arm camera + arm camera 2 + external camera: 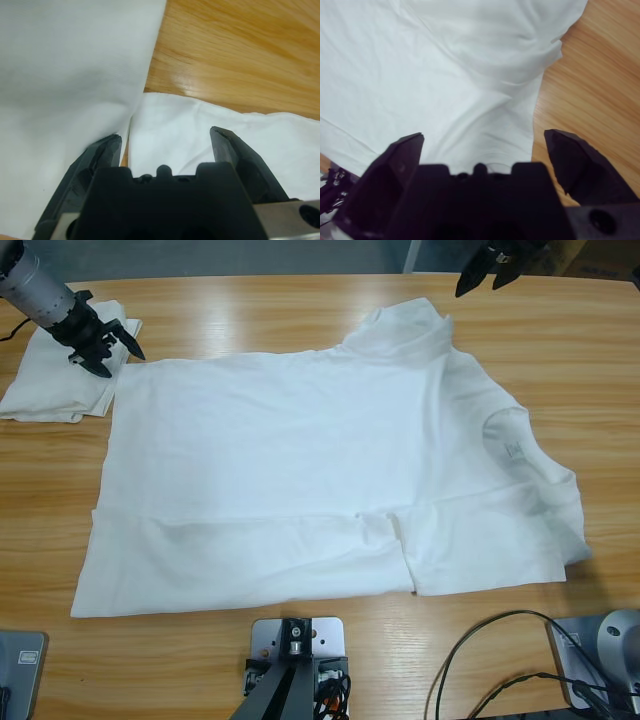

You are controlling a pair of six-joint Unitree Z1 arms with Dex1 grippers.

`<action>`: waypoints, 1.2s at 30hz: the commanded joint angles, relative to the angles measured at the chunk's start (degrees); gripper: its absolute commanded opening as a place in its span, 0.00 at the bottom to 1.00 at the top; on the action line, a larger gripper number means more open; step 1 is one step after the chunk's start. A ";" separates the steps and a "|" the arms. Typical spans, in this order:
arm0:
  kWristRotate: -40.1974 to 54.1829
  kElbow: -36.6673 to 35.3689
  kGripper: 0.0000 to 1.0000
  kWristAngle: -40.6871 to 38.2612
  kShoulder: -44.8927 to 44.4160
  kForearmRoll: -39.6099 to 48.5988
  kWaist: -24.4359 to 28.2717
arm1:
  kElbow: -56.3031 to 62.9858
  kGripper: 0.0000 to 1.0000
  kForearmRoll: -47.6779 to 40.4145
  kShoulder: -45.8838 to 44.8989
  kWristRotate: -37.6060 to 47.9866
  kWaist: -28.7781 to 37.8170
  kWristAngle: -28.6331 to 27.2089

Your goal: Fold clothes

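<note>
Wooden table (300, 310): two white T-shirts (300, 470).

The high view looks down at a slant on the whole surface (300, 315). Each wrist view looks along its own tool, close above cloth; both share the spread T-shirt (300, 470) with it.

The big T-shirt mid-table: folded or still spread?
Mostly spread: the T-shirt lies flat across the table, only its near edge folded over.

wooden table (300, 310) | spread T-shirt (300, 470) | folded T-shirt (55, 385) at far-left corner
</note>
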 commanded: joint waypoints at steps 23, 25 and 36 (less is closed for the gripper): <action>3.18 -3.24 0.71 -5.54 6.34 0.24 0.05 | 2.98 1.00 0.50 2.62 -0.22 -1.12 0.93; 3.09 -3.45 0.71 -4.96 6.01 0.33 0.16 | 3.01 1.00 0.48 2.88 -0.22 -1.12 0.97; 3.44 -3.75 0.71 -2.03 3.99 2.12 0.88 | 3.05 1.00 0.48 3.56 -0.27 -1.12 1.09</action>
